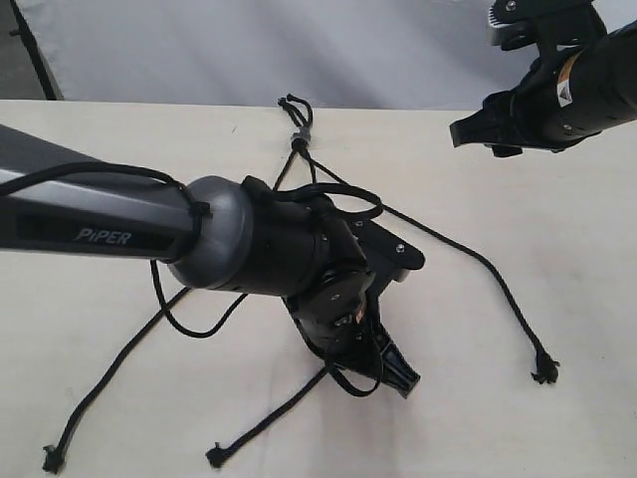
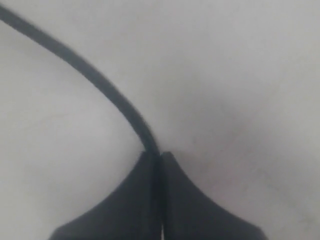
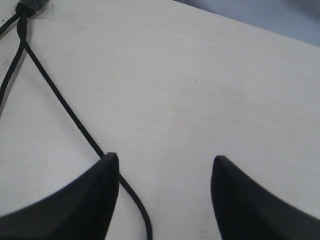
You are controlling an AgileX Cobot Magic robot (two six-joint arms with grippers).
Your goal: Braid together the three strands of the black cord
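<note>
The black cord lies on the table, bound by a small grey band (image 1: 302, 131) at the far middle. Three strands fan toward me from it. The left strand (image 1: 109, 378) and the right strand (image 1: 468, 249) lie loose, each ending in a knot. The middle strand (image 1: 269, 413) runs under my left arm. My left gripper (image 1: 406, 383) is low over the table and shut on a strand (image 2: 90, 72), which leaves its fingertips (image 2: 150, 159); it looks like the middle one. My right gripper (image 1: 478, 139) hovers open at the far right, the right strand (image 3: 60, 100) passing beside one finger (image 3: 100, 185).
A glossy black cable (image 1: 189, 324) loops off the left arm over the cream table (image 1: 557, 279). The left arm's grey body (image 1: 100, 214) covers the upper parts of the left and middle strands. A pale backdrop (image 1: 249, 50) rises behind the table's far edge.
</note>
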